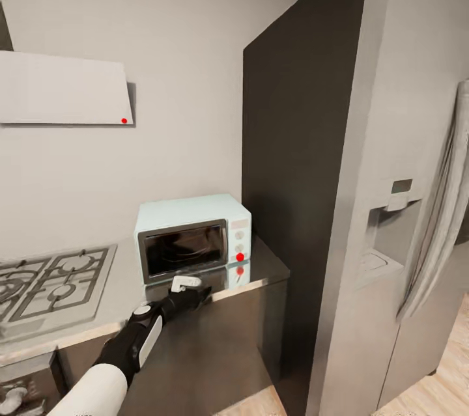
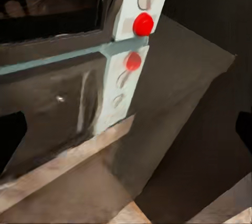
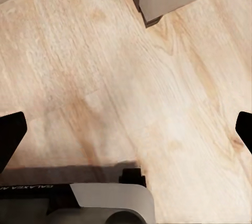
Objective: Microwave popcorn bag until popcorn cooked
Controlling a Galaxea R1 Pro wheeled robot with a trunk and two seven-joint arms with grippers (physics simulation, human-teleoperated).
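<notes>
- My microwave (image 1: pixel 193 235) sits on the bench (image 1: pixel 117 286) with its door shut; through the dark glass I cannot tell what is inside.
- My left claw (image 1: pixel 189 286) hangs at the bench's front edge, just below the door, its jaws spread wide.
- The right claw (image 3: pixel 126 129), also spread, faces wooden floor (image 3: pixel 94 66).
- A tall fridge (image 1: pixel 391 208) crowds the microwave's right side.

The microwave (image 1: pixel 193 235) sits on the countertop (image 1: pixel 260 273) with its door closed and a red dot lit, beside the hob (image 1: pixel 49 282) and the fridge (image 1: pixel 391 208). The left gripper (image 1: pixel 195 290) reaches just below its door.
</notes>
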